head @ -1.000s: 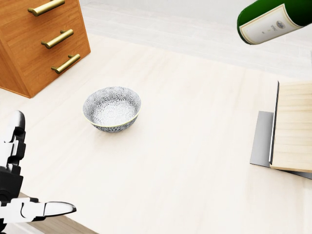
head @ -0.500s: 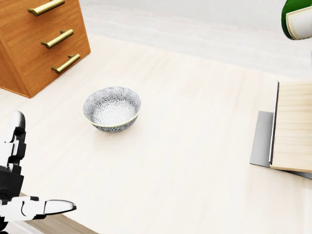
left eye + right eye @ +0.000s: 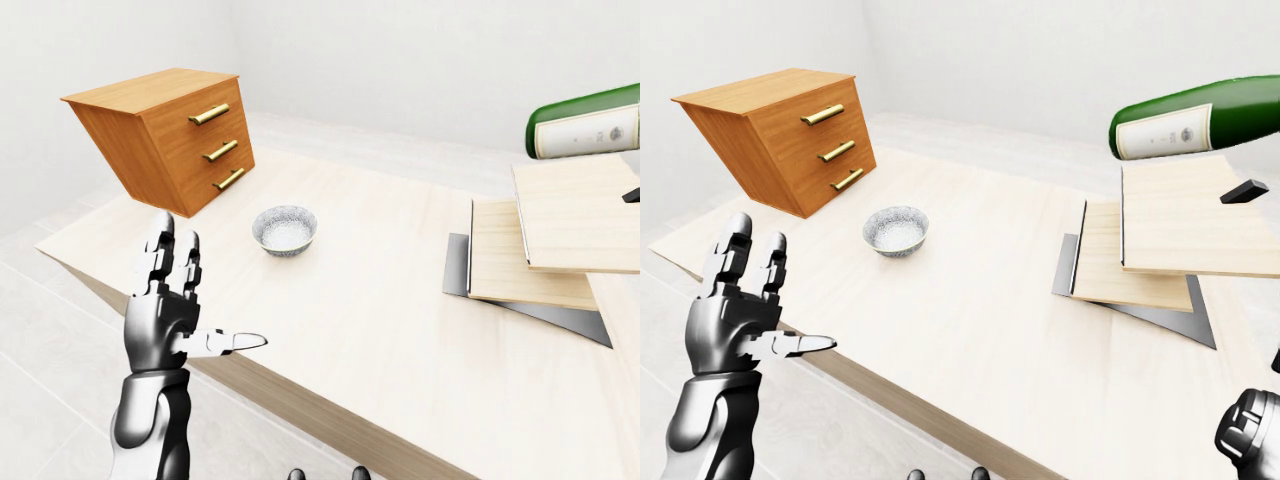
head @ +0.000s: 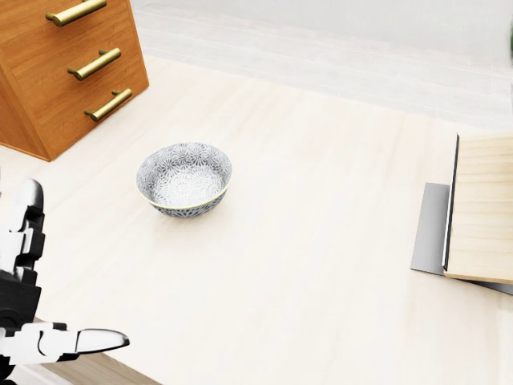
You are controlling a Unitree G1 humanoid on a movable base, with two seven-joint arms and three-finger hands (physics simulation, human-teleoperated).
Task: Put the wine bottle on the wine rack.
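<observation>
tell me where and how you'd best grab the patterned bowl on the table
Take the bowl by its rim, coming down from above. It sits upright and open, with sloping sides that fingers might slip on. The open left hand looks nearer, so pinching the rim's near-left edge seems most practical.

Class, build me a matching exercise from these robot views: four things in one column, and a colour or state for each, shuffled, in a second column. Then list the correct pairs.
Column 1:
1. wine bottle
2. bowl
3. drawer chest
4. left hand

Column 2:
A. fingers spread open, holding nothing
B. green with a pale label, lying level in the air above the wooden boards
C. orange-brown wood with three brass handles
D. patterned grey and white, standing empty on the table

Pairs: 1-B, 2-D, 3-C, 4-A
</observation>
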